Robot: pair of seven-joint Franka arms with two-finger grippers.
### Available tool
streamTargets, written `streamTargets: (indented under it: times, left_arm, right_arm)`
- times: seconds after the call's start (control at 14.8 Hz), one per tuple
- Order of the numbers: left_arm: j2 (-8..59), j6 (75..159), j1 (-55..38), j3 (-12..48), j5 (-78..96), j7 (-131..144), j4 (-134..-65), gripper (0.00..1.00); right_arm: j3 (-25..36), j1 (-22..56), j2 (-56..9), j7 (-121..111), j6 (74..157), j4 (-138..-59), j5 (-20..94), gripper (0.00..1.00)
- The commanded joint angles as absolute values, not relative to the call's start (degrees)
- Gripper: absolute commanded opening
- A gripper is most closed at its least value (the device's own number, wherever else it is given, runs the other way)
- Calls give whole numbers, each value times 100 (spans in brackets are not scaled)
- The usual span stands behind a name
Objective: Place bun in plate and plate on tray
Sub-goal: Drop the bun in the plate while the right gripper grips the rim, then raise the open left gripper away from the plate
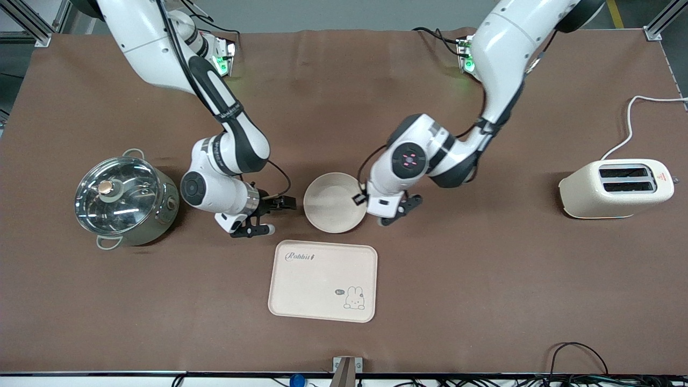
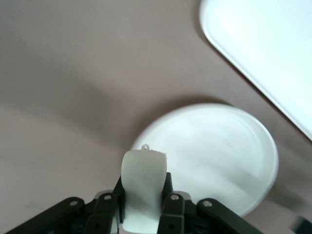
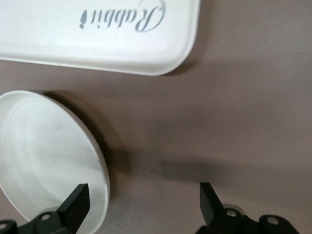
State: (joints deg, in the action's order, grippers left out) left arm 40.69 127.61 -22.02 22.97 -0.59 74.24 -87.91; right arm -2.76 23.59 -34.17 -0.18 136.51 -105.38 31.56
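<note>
Currently the bun (image 2: 142,187) is clamped in the left gripper (image 2: 142,204) over the rim of the plate (image 1: 332,202), mid-table. Just nearer the front edge lies the tray (image 1: 322,280). Right gripper (image 1: 270,216) hangs wide open beside the plate.

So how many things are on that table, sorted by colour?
Cream or white: 4 – bun, plate, tray, toaster
Silver: 1 – pot
Total: 5
</note>
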Motion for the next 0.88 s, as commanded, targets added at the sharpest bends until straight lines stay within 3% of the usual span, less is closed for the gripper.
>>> streamTargets:
  times: [0.0,0.34,0.47,0.54,0.81]
  left_arm:
    - [4473,13155,-2504,2224,-141,7742,-8376,34]
    - [4684,13491,-2786,2092,-158,7770,-8394,56]
    - [4667,13491,-2812,2030,-150,7778,-8385,79]
    - [4623,13491,-2812,2022,-158,7857,-8385,96]
    - [4080,13142,-2585,1899,-184,7884,-8376,100]
  right_arm:
    - [-229,2601,-3612,9,13843,-10380,3357,93]
    - [-229,2707,-3683,9,13825,-10380,3428,59]
    - [-237,2733,-3691,18,13843,-10380,3480,52]
    - [-229,2803,-3691,9,13843,-10371,3559,50]
    - [-229,2892,-3735,9,13860,-10310,3621,38]
